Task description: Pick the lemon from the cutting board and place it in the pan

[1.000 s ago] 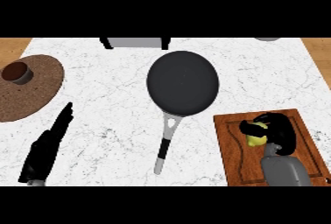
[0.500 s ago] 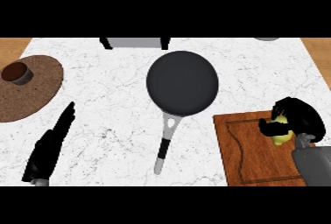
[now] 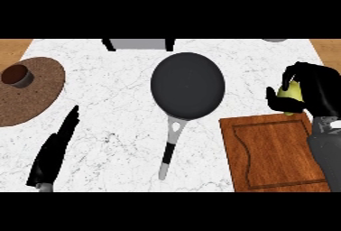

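No text, label, brand, number or sign could be read anywhere, neither on the pan, the cutting board, the marble counter, nor the brown mat at the left.

A single head view looked steeply down on the tabletop from above its near edge, facing away from the robot. It took in the whole width, forearms entering from the lower edge.
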Controlling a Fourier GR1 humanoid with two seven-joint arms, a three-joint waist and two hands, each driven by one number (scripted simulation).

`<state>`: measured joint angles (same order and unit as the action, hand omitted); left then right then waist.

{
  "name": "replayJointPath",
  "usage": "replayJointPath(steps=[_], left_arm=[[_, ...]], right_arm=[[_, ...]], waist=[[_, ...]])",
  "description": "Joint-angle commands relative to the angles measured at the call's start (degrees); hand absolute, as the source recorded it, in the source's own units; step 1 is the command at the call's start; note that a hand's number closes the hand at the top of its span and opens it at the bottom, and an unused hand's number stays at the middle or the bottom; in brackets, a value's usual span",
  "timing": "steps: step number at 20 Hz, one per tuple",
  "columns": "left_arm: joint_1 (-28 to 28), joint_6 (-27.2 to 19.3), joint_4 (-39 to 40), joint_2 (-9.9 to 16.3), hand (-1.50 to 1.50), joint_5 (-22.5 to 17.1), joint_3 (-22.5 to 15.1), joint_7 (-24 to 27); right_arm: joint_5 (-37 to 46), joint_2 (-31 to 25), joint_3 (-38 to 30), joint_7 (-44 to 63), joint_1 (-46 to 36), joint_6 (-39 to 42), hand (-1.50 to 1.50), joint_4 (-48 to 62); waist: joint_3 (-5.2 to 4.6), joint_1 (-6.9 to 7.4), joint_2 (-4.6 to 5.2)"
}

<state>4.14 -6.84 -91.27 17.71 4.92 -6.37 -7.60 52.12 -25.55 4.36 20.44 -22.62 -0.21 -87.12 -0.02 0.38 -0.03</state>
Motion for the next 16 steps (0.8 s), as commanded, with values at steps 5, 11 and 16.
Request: replayJointPath(steps=[5,11,16], left_arm=[[-3.00,2.50,2.75,0.30,0.00,-0.64,1.84,0.87],[-0.81,2.45,-3.18,-0.27,0.00,0.51,0.54,-3.34],[-2.26,2.98,-0.97,-0.42,0.00,0.87,1.06,-2.02]], right_arm=[[-1.21,10.43,0.76,0.01,-15.94,-2.43,1.50,10.26],[-0.96,17.94,0.23,-1.03,-25.16,-5.74,1.50,27.28],[-3.65,21.72,-4.48,-5.34,-33.77,-10.11,1.50,43.53]], waist=[[0.00,0.85,0.33],[0.03,1.51,0.38],[0.04,2.40,0.82]])
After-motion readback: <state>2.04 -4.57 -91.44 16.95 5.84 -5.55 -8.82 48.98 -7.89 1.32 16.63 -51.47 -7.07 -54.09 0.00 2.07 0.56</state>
